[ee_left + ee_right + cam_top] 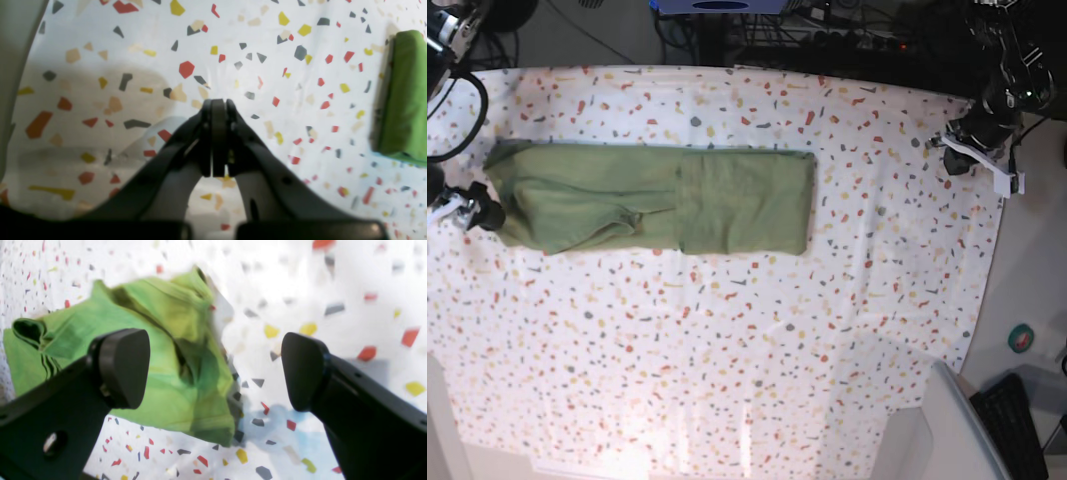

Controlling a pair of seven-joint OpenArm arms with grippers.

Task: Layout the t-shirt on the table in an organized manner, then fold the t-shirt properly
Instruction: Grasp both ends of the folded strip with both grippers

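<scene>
Speckled white table [827, 330] filling the base view; left gripper [218, 106] jaws pressed together, empty, above bare cloth; right gripper [215, 370] jaws wide apart, just beside the t-shirt [657, 200], folded into a long band across the table's far half

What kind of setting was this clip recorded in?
Most likely a robotics lab or workshop bench: a table under a speckled cloth holds only the t-shirt, tangled cables run along the far edge, and a keyboard sits beside it.

Dark cables [827, 35] behind; keyboard [1017, 425] at corner.
</scene>
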